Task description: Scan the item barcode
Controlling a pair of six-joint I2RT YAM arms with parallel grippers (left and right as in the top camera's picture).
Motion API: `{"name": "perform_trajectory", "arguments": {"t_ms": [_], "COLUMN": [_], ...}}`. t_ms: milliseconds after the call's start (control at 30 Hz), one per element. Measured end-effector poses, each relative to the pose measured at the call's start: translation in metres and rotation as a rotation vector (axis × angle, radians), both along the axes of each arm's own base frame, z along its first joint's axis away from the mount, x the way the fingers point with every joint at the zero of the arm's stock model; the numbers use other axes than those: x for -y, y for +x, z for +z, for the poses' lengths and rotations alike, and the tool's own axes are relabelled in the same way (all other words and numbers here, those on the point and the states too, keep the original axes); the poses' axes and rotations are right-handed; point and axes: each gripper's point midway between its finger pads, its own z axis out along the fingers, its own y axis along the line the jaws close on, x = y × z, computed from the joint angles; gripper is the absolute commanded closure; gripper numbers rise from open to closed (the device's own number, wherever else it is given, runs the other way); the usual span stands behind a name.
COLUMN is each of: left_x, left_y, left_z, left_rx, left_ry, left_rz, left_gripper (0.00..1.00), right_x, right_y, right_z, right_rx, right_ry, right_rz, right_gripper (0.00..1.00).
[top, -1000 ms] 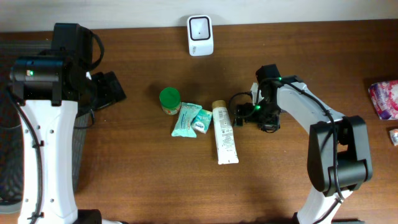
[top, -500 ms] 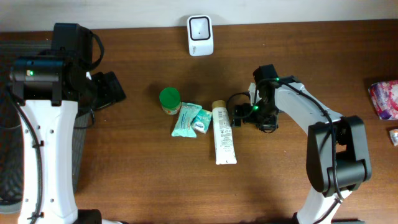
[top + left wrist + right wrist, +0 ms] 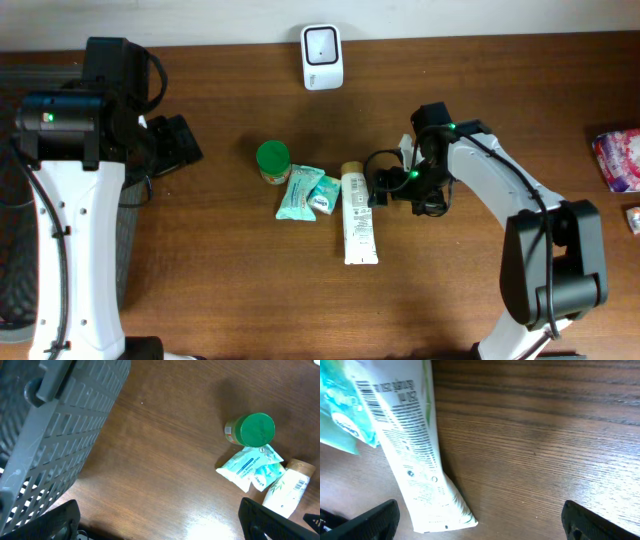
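Left gripper: parked by the basket, fingers spread wide, nothing between them. Jar and packets lie untouched. Scanner stands at the far edge. Tube lies flat just right of the packets, barcode facing up. Right gripper: low beside the tube, fingers spread, empty.

Step, as judged: approach to grasp. Next: straddle the tube, close, lift, turn the barcode to the scanner.

Unclear: whether a finger touches the tube. Its cap end is cut off in the right wrist view.

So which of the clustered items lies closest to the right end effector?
The white tube, beside the right end effector; the teal packets and green-lidded jar lie beyond it.
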Motion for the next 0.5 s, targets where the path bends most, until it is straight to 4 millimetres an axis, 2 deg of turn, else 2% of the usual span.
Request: {"name": "perform_trajectory", "arguments": {"t_ms": [500], "left_x": [0.0], "left_y": [0.0], "left_z": [0.0], "left_rx": [0.0], "left_ry": [0.0], "left_rz": [0.0], "left_gripper": [0.01], "right_x": [-0.0012], "right_y": [0.0059], "right_z": [0.0017], "right_rx": [0.025], "right_ry": [0.005], "right_rz": [0.0], "right_gripper": [0.01]}}
